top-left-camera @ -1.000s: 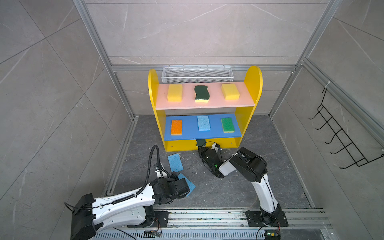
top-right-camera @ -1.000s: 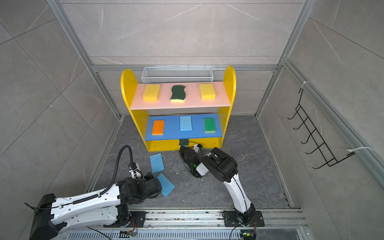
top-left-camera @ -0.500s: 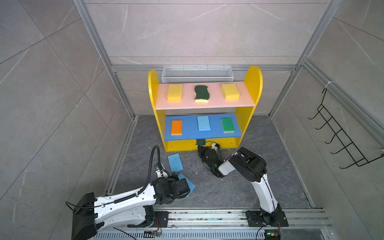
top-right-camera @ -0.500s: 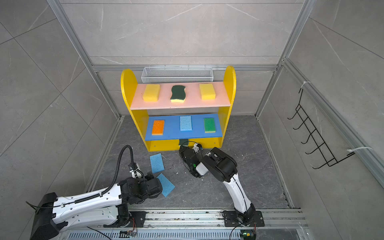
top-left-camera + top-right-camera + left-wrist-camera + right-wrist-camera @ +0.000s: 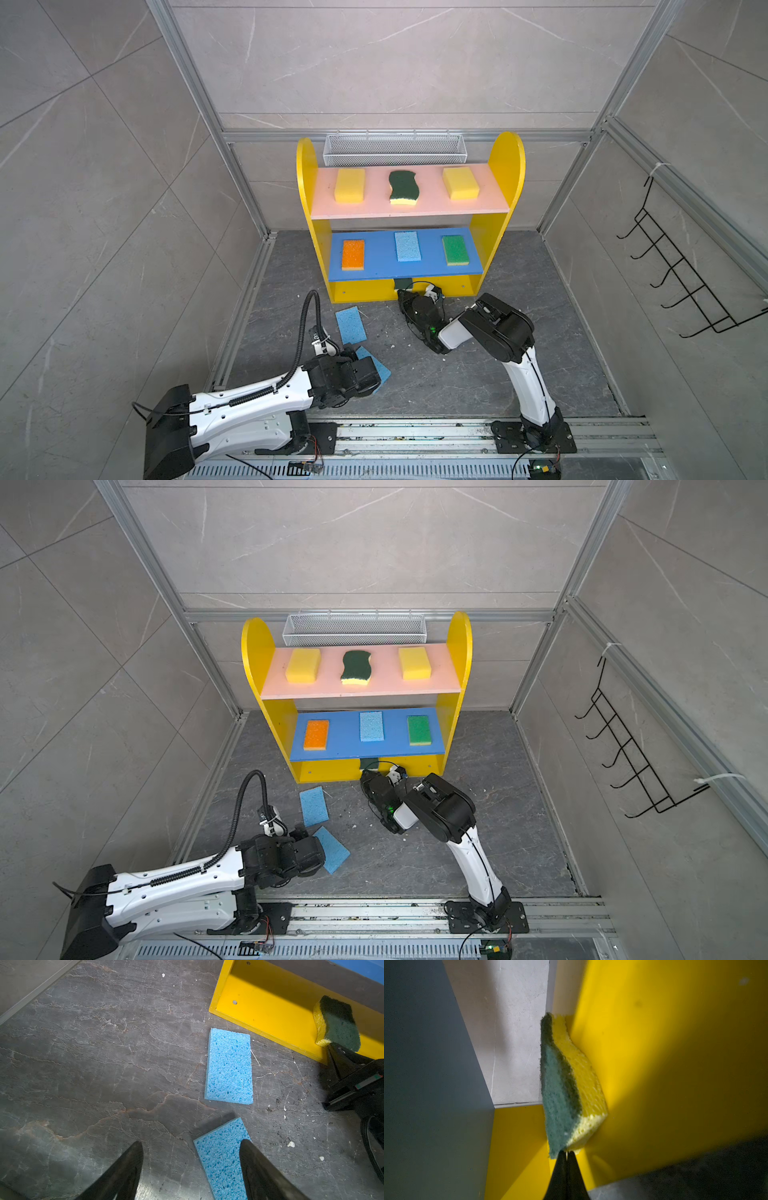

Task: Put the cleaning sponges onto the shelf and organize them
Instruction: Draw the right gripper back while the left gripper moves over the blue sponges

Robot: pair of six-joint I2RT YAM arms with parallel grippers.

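Grey marbled flooring and grey tiled walls enclosed the cell.

In both top views the yellow shelf (image 5: pixel 505 166) stood mid-frame against the back wall. A white wire basket (image 5: pixel 395 149) sat behind its top and a black hook rack (image 5: pixel 681 274) hung at the right edge. Its pink board carried a left yellow sponge (image 5: pixel 350 185), an upper scourer (image 5: pixel 402 188) and a right yellow sponge (image 5: pixel 460 183). Its blue board carried an orange sponge (image 5: pixel 353 254), a shelved blue sponge (image 5: pixel 407 246) and a green sponge (image 5: pixel 455 249). Below the shelf, on the floor, lay a far blue sponge (image 5: pixel 313 806) and, near it, a near blue sponge (image 5: pixel 332 850), partly under the left gripper (image 5: pixel 318 854). The right gripper (image 5: pixel 409 293) pointed at the yellow base, where a sliver of the lower scourer (image 5: pixel 402 284) showed under the blue board's edge.

In the left wrist view the left gripper (image 5: pixel 191 1141) stood wide apart above the floor at the bottom of the frame, holding nothing. One of its fingers (image 5: pixel 255 1167) overlapped the near blue sponge (image 5: pixel 220 1159). The far blue sponge (image 5: pixel 228 1066) lay right of centre, clear of both. At the upper right the lower scourer (image 5: pixel 338 1024) lay on the yellow base, green side up, with the right gripper's tip touching its near end.

In the right wrist view the right gripper (image 5: pixel 566 1155) was pressed together at lower centre, its tips against the end of the lower scourer (image 5: pixel 562 1088). Whether they nipped any of it could not be told.
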